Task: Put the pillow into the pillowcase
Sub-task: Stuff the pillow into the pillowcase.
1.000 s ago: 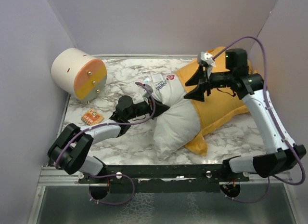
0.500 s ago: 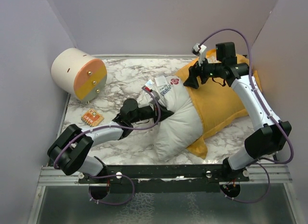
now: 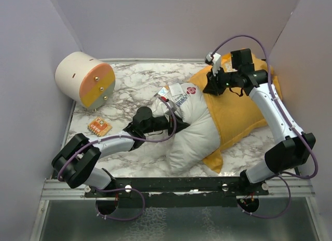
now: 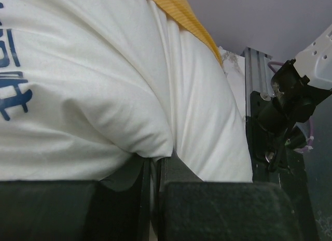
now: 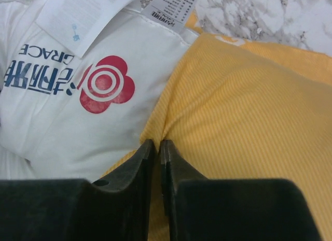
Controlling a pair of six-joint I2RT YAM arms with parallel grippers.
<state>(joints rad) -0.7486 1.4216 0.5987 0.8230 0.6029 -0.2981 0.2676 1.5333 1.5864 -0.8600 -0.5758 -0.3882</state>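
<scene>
The pillow (image 3: pixel 189 132) lies slantwise mid-table, its far-right part tucked into the case (image 3: pixel 238 114). Its near-left bulk and its printed corner lie outside. The case spreads flat toward the right wall, and one orange corner pokes out under the pillow's near end.

The left gripper (image 4: pixel 155 163) reaches in from the left, jaws squeezed together on a fold of white pillow fabric. The cloth bulges over the fingers in the wrist view.

The right gripper (image 5: pixel 157 145) sits at the case's mouth, just where orange cloth meets white. Its jaws are nearly together with only a slit between them, pinching the case's edge, and creases in the orange run into the tips. A red flower mark (image 5: pixel 106 84) and paper tags (image 5: pixel 171 5) show on the pillow beside it.

On the marble table (image 3: pixel 135 78), a cream-and-orange cylinder (image 3: pixel 85 79) rests far left, with a small orange block (image 3: pixel 99 126) nearer — both well apart from the pillow.
</scene>
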